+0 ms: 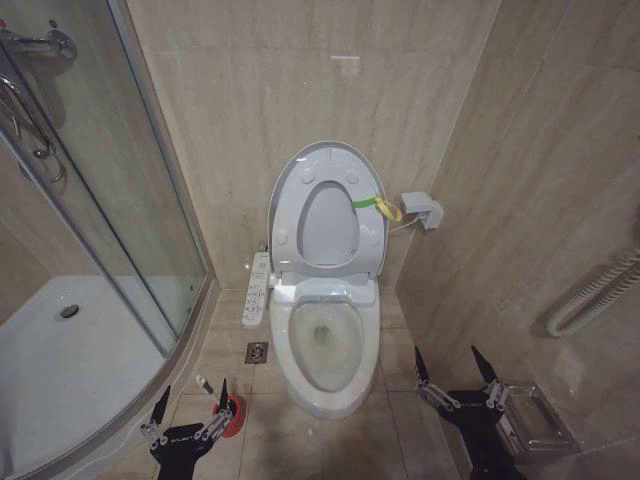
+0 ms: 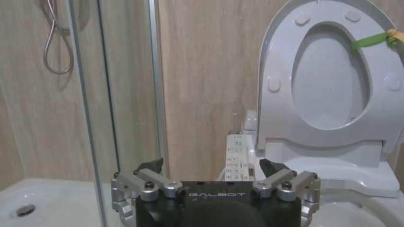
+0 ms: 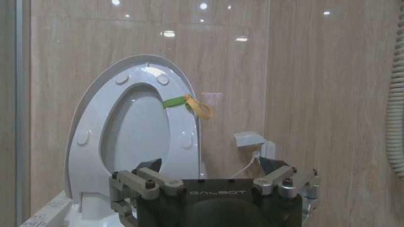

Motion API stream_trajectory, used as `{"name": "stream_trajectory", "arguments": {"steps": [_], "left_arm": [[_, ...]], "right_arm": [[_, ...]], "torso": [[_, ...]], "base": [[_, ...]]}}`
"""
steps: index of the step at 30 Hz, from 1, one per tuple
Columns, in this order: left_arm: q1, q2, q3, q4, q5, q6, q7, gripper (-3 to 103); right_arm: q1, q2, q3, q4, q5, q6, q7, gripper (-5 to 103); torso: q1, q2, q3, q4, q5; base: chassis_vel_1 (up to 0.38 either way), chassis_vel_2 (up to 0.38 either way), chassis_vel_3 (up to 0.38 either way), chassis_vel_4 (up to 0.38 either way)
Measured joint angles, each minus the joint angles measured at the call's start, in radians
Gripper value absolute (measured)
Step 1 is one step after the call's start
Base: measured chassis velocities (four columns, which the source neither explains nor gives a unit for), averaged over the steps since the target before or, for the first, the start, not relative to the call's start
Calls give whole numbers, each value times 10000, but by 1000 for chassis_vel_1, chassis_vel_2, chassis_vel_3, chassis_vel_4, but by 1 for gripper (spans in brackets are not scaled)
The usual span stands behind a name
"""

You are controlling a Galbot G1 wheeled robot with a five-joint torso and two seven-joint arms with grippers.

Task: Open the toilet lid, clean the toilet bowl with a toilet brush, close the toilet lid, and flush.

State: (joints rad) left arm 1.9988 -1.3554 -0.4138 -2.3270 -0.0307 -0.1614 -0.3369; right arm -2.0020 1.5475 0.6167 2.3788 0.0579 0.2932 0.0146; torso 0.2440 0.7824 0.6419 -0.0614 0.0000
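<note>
The toilet lid (image 1: pixel 327 160) stands raised against the far tiled wall, with the ring-shaped seat (image 1: pixel 328 228) lifted flat against it; a green-yellow tag (image 1: pixel 376 206) hangs from the seat's right edge. Below them the toilet bowl (image 1: pixel 327 350) lies uncovered, its white oval basin facing up, and the side control panel (image 1: pixel 257 290) runs along its left side. On the floor to the near left of the bowl sits the red round holder (image 1: pixel 232 416), with the thin white handle of the toilet brush (image 1: pixel 204 384) angled out of it toward the far left.

The left gripper (image 1: pixel 190 404) hovers low at the near left, directly over the holder, with its fingers spread wide and nothing between them. The right gripper (image 1: pixel 450 371) hangs at the near right of the bowl, apart from it, also wide open and holding nothing.

A glass shower enclosure (image 1: pixel 120 200) with a white shower tray (image 1: pixel 70 360) takes up the left side. A small white wall box (image 1: pixel 422 210) is fixed on the right of the lid, and a floor drain (image 1: pixel 257 352) lies in the tiles just left of the bowl.
</note>
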Motion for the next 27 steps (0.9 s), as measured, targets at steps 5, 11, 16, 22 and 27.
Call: {"name": "stream_trajectory", "arguments": {"steps": [5, 11, 16, 22, 27], "left_arm": [[0, 2, -5, 0, 0, 3, 0, 99], [-1, 5, -9, 0, 0, 5, 1, 99], [-3, 5, -11, 0, -1, 5, 3, 99], [-4, 5, -12, -1, -2, 5, 5, 99], [-5, 5, -13, 0, -5, 5, 7, 99]], "right_arm": [[0, 0, 0, 0, 0, 0, 0, 100], [0, 0, 0, 0, 0, 0, 0, 100], [0, 0, 0, 0, 0, 0, 0, 100], [0, 0, 0, 0, 0, 0, 0, 100], [0, 0, 0, 0, 0, 0, 0, 100]], "torso": [[0, -1, -1, 0, 0], [-1, -2, -1, 0, 0], [-1, -2, -1, 0, 0], [-1, -2, -1, 0, 0], [-1, -3, -2, 0, -1]], "base": [[0, 0, 0, 0], [0, 0, 0, 0], [0, 0, 0, 0], [0, 0, 0, 0], [0, 0, 0, 0]]}}
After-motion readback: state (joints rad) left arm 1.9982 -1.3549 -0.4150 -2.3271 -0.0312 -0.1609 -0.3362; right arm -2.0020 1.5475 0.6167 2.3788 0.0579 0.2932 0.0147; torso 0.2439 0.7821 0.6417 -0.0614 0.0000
